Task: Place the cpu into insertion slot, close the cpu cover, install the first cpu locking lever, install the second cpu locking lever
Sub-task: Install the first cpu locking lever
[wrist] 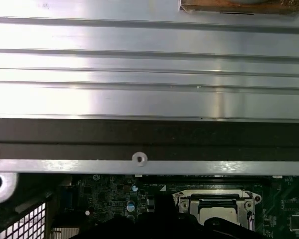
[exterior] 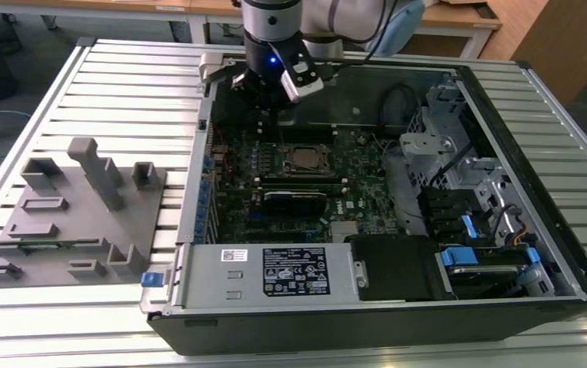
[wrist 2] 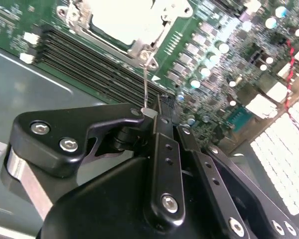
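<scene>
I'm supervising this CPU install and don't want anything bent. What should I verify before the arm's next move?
1. cpu seated in the socket: ok.
2. cpu cover down over it: ok.
3. hand shut on the locking lever: ok.
4. That lever latched down: not ok, it stands raised from the socket corner.
5. Which of the two levers this is: cannot tell.

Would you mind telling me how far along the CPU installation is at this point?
Done: the cpu is seated and the cover looks lowered over it. In hand: the gripper is shut on a thin lever that stands up from the cover's corner. Left: this lever is not yet latched, and I cannot tell the other lever's state.
</scene>
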